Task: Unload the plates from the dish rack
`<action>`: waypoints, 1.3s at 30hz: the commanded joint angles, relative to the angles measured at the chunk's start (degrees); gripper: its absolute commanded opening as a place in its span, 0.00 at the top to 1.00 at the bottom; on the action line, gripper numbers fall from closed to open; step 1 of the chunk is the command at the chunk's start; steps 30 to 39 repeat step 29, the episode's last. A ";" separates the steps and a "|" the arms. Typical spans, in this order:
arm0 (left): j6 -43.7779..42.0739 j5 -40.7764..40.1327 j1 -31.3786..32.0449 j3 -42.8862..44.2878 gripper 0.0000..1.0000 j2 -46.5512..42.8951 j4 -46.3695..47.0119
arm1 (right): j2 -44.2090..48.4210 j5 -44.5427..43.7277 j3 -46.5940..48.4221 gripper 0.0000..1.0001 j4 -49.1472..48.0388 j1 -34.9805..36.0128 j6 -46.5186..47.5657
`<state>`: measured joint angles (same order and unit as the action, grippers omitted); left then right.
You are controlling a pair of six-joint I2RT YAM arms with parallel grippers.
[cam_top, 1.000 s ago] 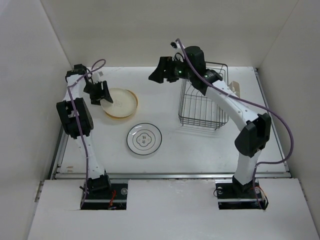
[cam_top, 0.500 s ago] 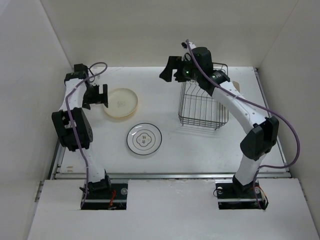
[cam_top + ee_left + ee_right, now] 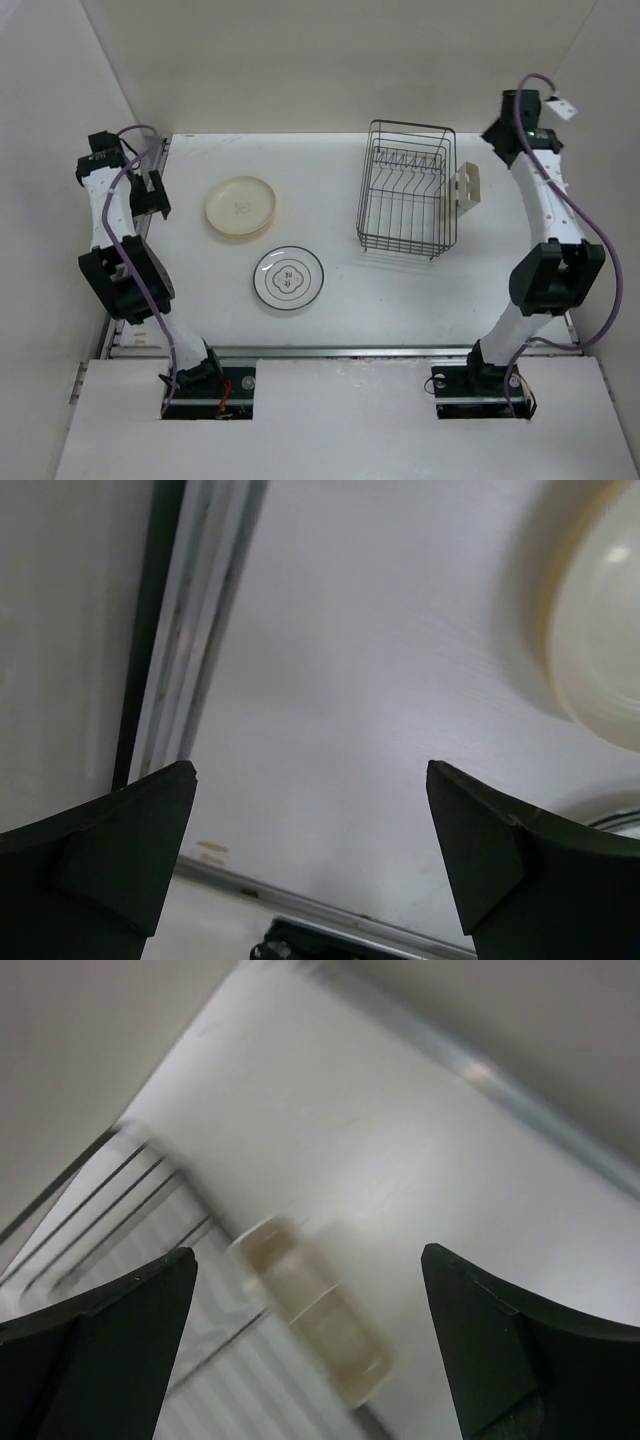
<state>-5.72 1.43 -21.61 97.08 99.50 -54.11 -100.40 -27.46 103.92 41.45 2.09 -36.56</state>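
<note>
Top view: three plates flat on the table [image 3: 330,160], one cream plate stacked on a yellow plate [image 3: 241,207] and one white plate [image 3: 288,277] with dark rim ring and centre motif, all well left of one dark wire dish rack [image 3: 405,190] with a cream cup holder [image 3: 466,189]. Left wrist view: left gripper [image 3: 310,770], fingers spread wide on nothing, stacked cream and yellow plates apart at upper right. Right wrist view: right gripper [image 3: 308,1255], fingers spread wide on nothing, dish rack and cup holder blurred beyond them.
</note>
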 commanded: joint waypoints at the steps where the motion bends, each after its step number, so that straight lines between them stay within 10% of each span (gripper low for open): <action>1: 3.60 -10.47 -3.70 -0.32 0.00 2.54 -4.96 | 4.58 -22.96 1.03 0.00 8.12 -6.30 -5.98; 39: 1.06 -11.63 -4.32 -8.57 0.00 -8.80 -2.32 | 25.34 -18.95 -20.24 0.00 -10.51 -6.31 -4.32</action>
